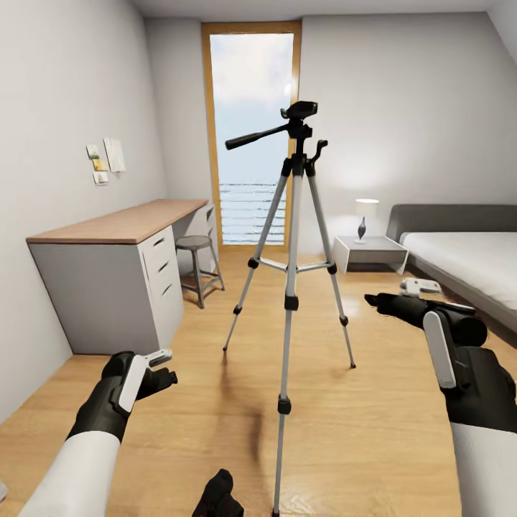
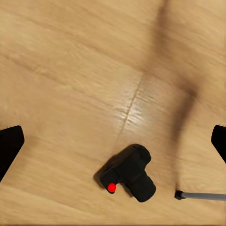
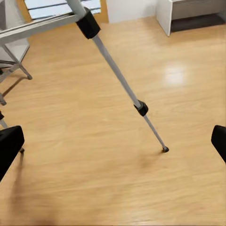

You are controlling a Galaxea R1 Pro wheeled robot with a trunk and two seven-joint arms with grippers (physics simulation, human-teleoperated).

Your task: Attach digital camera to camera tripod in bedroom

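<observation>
While both grippers' fingers [image 2: 9,146] stand apart, one digital camera [image 2: 129,173] lies beside one camera tripod [image 1: 291,251].

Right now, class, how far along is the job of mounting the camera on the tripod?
Done: the robot is in the bedroom, facing the camera tripod, which stands upright on the wood floor. In hand: nothing; the left gripper is open above the digital camera, which lies on the floor by a tripod foot, and the right gripper is open too. Left: grasp the camera, lift it, fix it to the tripod head.
</observation>
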